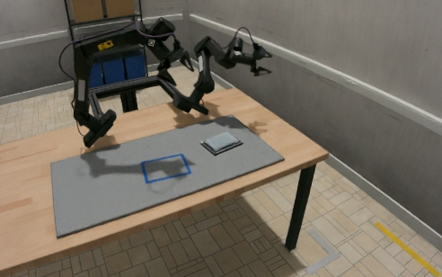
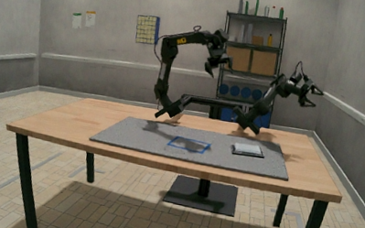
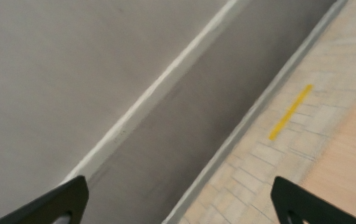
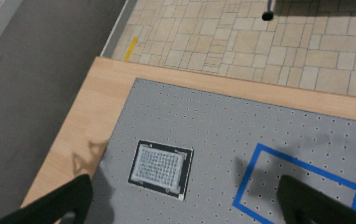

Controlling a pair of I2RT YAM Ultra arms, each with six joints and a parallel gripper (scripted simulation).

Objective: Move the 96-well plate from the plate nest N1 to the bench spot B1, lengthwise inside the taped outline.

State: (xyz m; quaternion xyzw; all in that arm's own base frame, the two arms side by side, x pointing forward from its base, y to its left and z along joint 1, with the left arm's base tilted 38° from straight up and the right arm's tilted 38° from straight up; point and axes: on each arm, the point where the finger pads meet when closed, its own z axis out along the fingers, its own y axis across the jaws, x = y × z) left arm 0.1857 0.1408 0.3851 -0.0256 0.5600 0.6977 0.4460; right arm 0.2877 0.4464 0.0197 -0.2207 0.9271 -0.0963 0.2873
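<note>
Yet to get going, with 96-well plate [image 1: 222,141] [image 2: 247,149] [image 4: 159,166] in plate nest N1 [image 1: 216,153] [image 2: 247,154] [image 4: 185,175], left gripper [image 1: 270,64] [image 2: 318,99] [image 3: 181,180] and right gripper [image 1: 183,76] [image 2: 221,71] [image 4: 183,183] wide open, empty, and everything from grasp to lengthwise landing inside taped outline [image 1: 163,158] [image 2: 186,149] [image 4: 247,174] to come!

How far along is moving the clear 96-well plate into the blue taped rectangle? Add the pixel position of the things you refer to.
Done: nothing visible; the clear 96-well plate [image 1: 222,141] [image 2: 247,149] [image 4: 159,166] sits in its black nest [image 1: 216,153] [image 2: 247,154] [image 4: 186,175].
In hand: nothing; left tool [image 1: 271,63] [image 2: 321,100] [image 3: 181,182] and right tool [image 1: 184,76] [image 2: 221,71] [image 4: 183,183] are open, away from it.
Left: grasp, carry, and place lengthwise inside the blue taped rectangle [image 1: 163,158] [image 2: 186,149] [image 4: 247,174], which holds no plate.
</note>
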